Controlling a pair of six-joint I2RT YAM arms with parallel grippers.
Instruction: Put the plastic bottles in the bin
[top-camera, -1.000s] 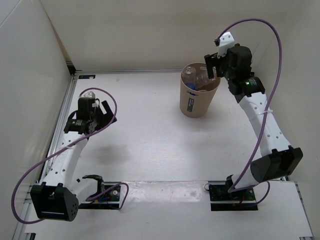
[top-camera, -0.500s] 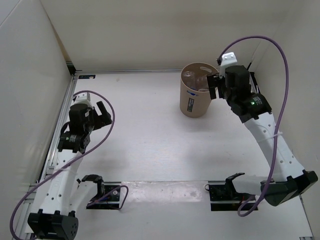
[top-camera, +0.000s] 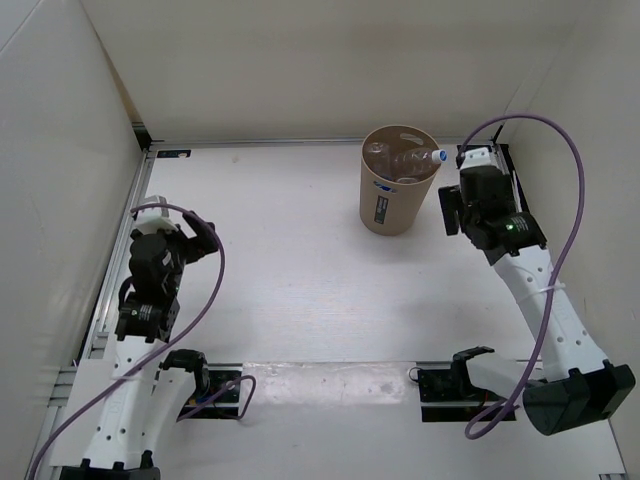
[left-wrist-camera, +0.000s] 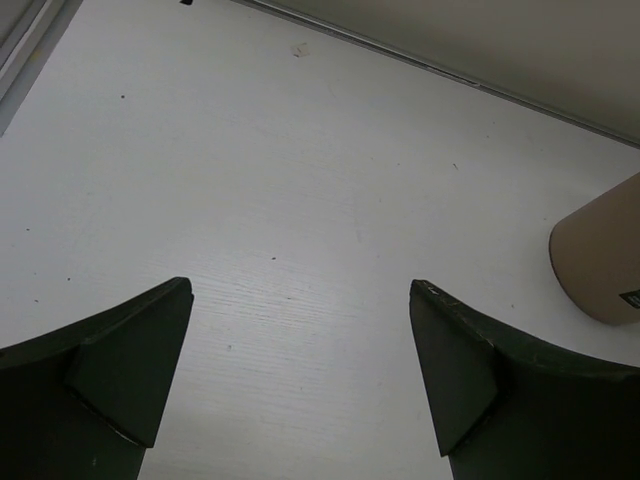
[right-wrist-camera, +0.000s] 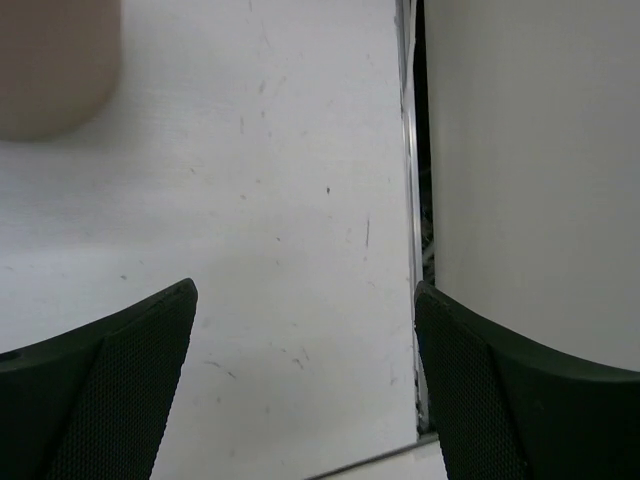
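Plastic bottles (top-camera: 398, 160): piled inside bin; prob. light, thin-walled, slick, so grip mid-body.
Bin (top-camera: 385, 208): tan, upright, far centre of worktop (top-camera: 300, 280).
Left end effector (left-wrist-camera: 300, 300): released, empty.
Right end effector (right-wrist-camera: 305, 300): released, empty, just right of bin.

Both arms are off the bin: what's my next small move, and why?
Probably just draw the right arm back toward its base and stop. The bottles lie in the bin, one capped neck poking over its rim; none shows on the table, and the left fingers and right fingers stand open, holding nothing.
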